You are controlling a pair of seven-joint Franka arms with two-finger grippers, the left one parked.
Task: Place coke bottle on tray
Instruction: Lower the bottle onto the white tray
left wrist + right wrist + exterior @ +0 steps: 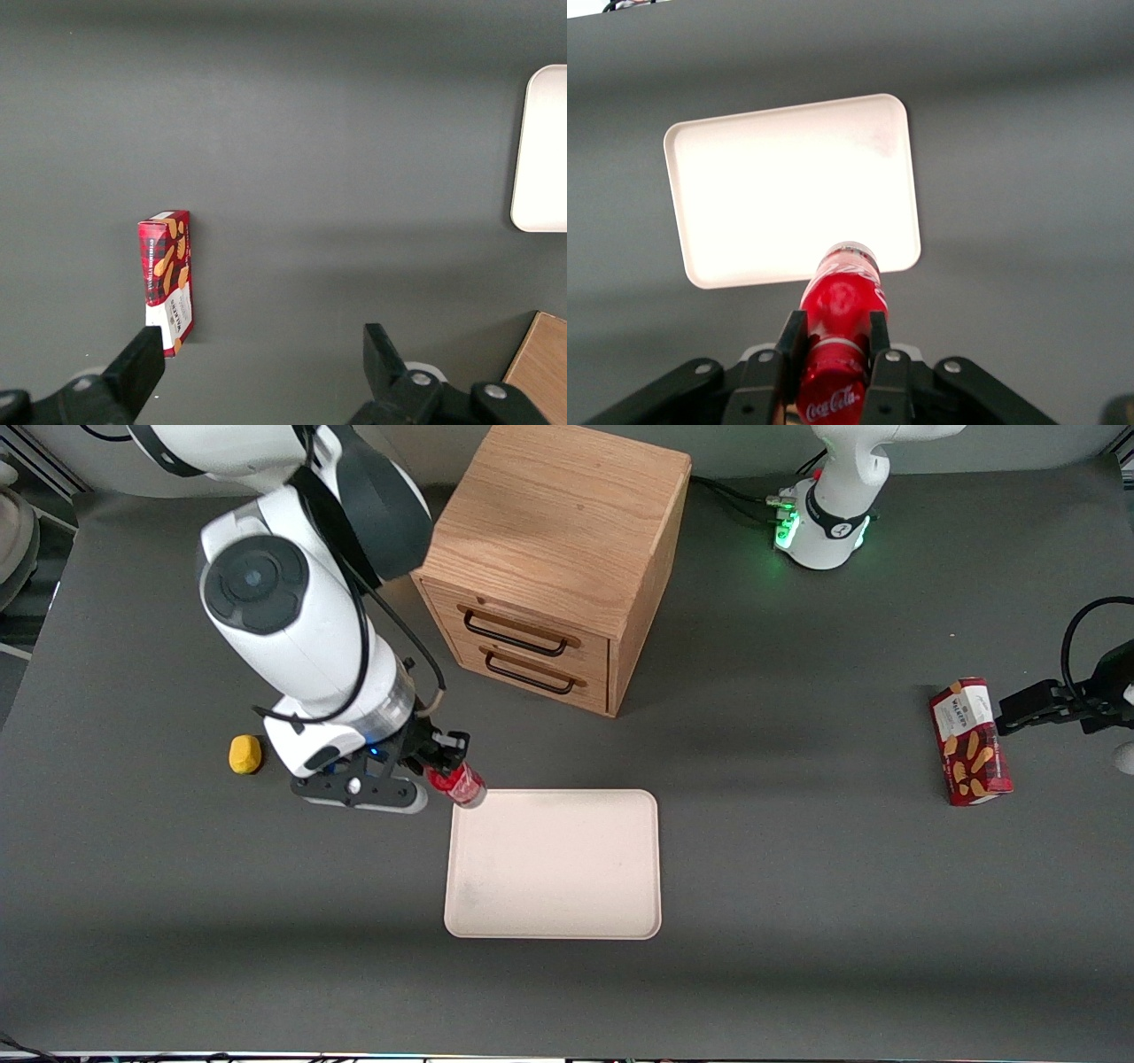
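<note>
The coke bottle [458, 784] [842, 305], red with a red cap and white script, is held tilted above the table with its base pointing toward the tray. My right gripper [440, 764] [834, 343] is shut on the bottle near its neck. The pale cream tray [554, 864] [788, 186] lies flat on the grey table, and the bottle's base hangs over the tray's corner nearest the working arm. The tray's rim [532, 150] also shows in the left wrist view.
A wooden two-drawer cabinet [558, 558] stands farther from the front camera than the tray. A yellow lump [244, 754] lies beside my gripper toward the working arm's end. A red snack box [971, 741] [166, 279] lies toward the parked arm's end.
</note>
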